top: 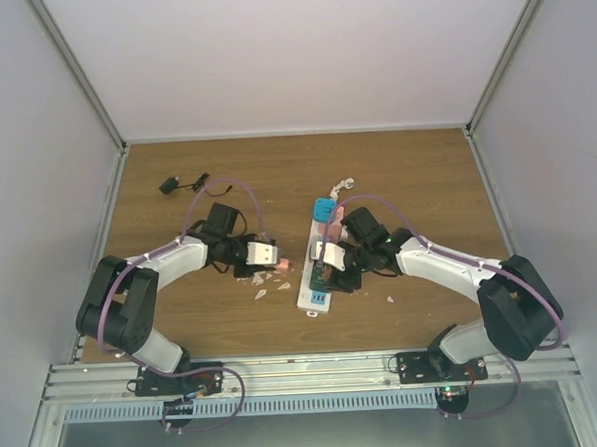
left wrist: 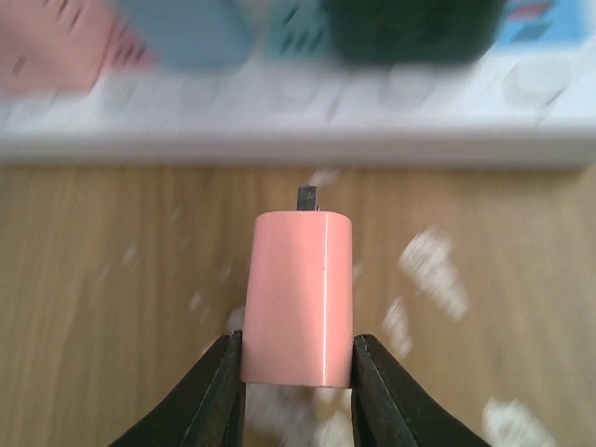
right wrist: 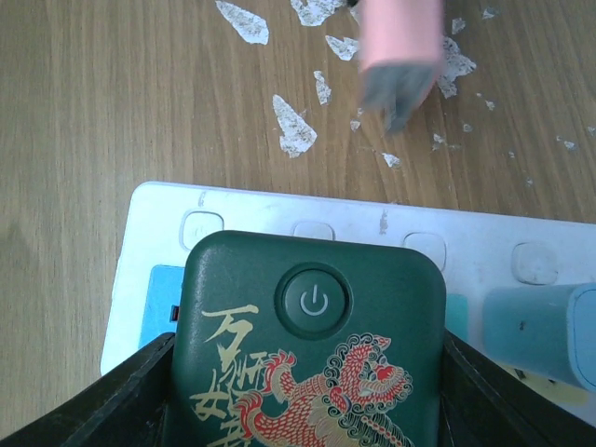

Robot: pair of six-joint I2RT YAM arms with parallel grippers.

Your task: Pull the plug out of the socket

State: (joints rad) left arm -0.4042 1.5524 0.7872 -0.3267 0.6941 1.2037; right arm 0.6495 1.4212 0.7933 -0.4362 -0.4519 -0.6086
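Though tilted, socket (top: 312, 291) near-to-far (roughly)

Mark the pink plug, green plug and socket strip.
pink plug (left wrist: 297, 296): left wrist view, body centre.
green plug (right wrist: 309, 352): right wrist view, below its button.
socket strip (right wrist: 368, 226): right wrist view, bare white edge.

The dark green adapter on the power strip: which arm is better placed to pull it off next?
Right. The right gripper flanks the green adapter, with its fingers against both sides. The left gripper is busy holding the pink plug, off the power strip.
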